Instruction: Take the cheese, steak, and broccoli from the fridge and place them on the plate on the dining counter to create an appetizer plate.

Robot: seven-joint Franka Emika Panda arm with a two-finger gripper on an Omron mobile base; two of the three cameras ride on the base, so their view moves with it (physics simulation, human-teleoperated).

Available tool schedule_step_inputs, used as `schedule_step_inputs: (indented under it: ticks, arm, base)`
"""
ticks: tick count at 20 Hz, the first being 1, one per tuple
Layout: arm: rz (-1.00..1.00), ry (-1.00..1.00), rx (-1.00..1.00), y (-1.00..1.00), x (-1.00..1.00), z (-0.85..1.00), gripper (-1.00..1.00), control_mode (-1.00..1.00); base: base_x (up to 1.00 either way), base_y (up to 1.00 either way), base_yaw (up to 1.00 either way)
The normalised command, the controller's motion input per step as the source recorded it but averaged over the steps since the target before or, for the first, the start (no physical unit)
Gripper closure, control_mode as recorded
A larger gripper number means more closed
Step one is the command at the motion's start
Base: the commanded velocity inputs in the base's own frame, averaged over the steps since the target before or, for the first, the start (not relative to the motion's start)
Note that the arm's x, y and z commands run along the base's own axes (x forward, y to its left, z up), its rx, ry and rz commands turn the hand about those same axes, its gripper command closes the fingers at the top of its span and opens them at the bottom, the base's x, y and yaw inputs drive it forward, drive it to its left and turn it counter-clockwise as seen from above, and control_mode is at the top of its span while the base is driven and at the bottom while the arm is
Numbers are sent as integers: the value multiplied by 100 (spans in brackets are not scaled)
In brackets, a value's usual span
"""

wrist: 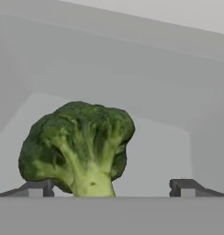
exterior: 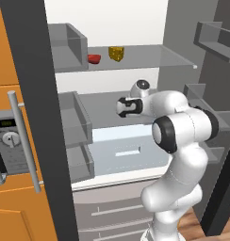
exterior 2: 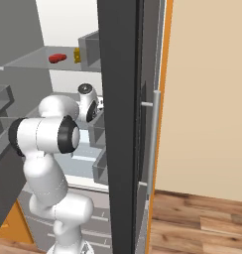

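the gripper (wrist: 111,188) stood wide around the broccoli (wrist: 79,147), whose off-centre stem risked a nudging left finger.

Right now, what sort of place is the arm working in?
Inside an open fridge, apparently in a kitchen: grey shelves carry the steak and cheese, the broccoli sits before the open gripper.

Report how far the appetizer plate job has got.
Nothing looks moved yet: the steak and cheese sit on the upper shelf of the open fridge. In hand: the open tool is lined up on the broccoli, not gripping it. All three items are left to carry.
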Motion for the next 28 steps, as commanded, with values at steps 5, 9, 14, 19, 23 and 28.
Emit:
schedule_step_inputs:
  ticks: [5, 9, 14, 19, 23, 28]
  arm:
    - [5, 2, 0, 0, 28, -26, -100, -100]
    - [4, 2, 0, 6, 3, -30, 100, -100]
    - [0, 0, 0, 6, -10, -16, 100, -100]
    - [0, -11, 0, 0, -70, -1, 100, -100]
    - [0, -18, 0, 0, -99, 1, 100, -100]
    - [0, -7, 5, 0, -100, 51, 100, -100]
  base:
    - [0, 0, 0]
    - [0, 0, 0]
    - [0, 0, 0]
    - [0, 0, 0]
    - [0, 0, 0]
    - [0, 0, 0]
